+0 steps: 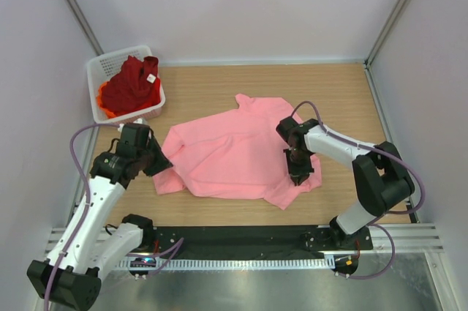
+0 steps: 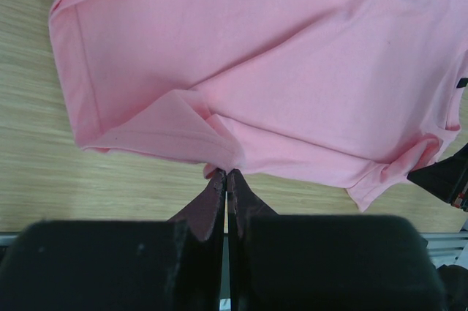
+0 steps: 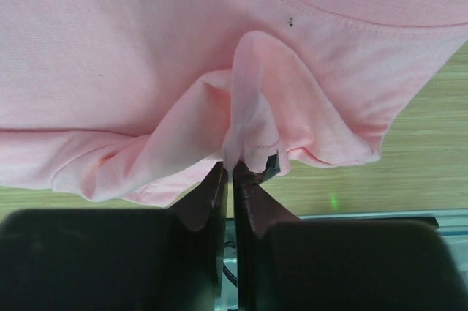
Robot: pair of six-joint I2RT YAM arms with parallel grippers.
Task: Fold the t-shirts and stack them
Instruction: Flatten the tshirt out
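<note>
The light pink t-shirt (image 1: 234, 151) lies spread and rumpled on the wooden table. My left gripper (image 1: 165, 167) is shut on its near left edge; the left wrist view shows the closed fingertips pinching the hem (image 2: 223, 168). My right gripper (image 1: 300, 176) is shut on the near right edge, with a pinched fold of cloth (image 3: 252, 128) standing up from the tips. The dark red t-shirt (image 1: 133, 84) with a small white tag lies on top in the basket, and the orange t-shirt (image 1: 104, 110) peeks out beneath it.
The white mesh basket (image 1: 102, 66) stands at the table's far left corner. Grey walls enclose the table on three sides. A black strip and metal rail (image 1: 241, 241) run along the near edge by the arm bases.
</note>
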